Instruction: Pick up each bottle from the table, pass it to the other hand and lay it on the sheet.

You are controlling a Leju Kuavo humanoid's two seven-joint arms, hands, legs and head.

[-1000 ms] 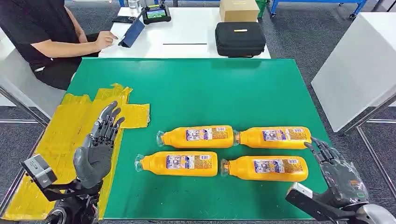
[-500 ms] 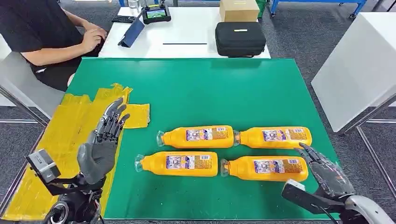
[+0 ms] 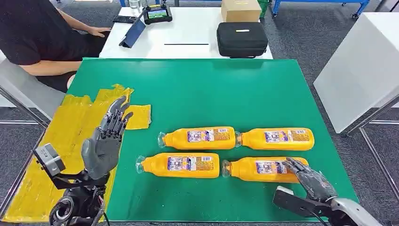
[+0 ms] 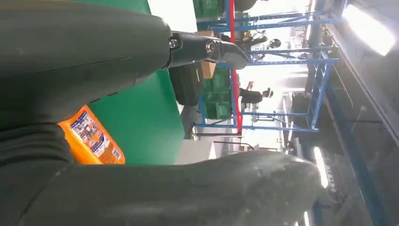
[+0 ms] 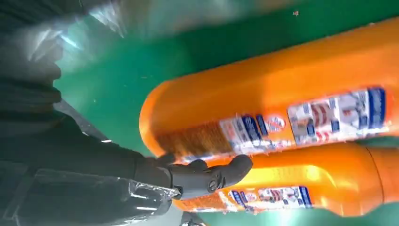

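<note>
Green mat [image 3: 207,89] taken as landmark; four orange bottles lie on their sides on its near half, two rows of two, caps pointing toward the yellow sheet [image 3: 66,141]; far-left bottle [image 3: 197,138] and far-right bottle [image 3: 275,139] lie end to end, almost touching; near-left bottle [image 3: 179,165] and near-right bottle [image 3: 263,169] likewise.

Yellow sheet covers the mat's left edge, crumpled, with a flap reaching inward toward the mat's middle; no bottle lies on it.

Right hand [image 3: 310,179] at the mat's near right corner, fingers spread and laid over the base end of the near-right bottle; in the right wrist view a dark fingertip [image 5: 235,169] rests against that bottle's label, the next bottle just beyond; fingers not wrapped round it; bottle flat on the mat, not lifted.

Left hand [image 3: 106,141] raised over the mat's left edge where the sheet meets the green; palm upright, fingers extended and apart, holding nothing; the left wrist view shows its thumb and a finger apart, with a slice of orange bottle [image 4: 91,139] and green mat between them.

Beyond the mat's far edge stands a white table [image 3: 188,33]; on it a black case [image 3: 242,38], a cardboard box [image 3: 241,9], a tablet [image 3: 134,32] propped up; a person [image 3: 42,37] in a black top sits at the mat's far left corner, one hand on the white table.
</note>
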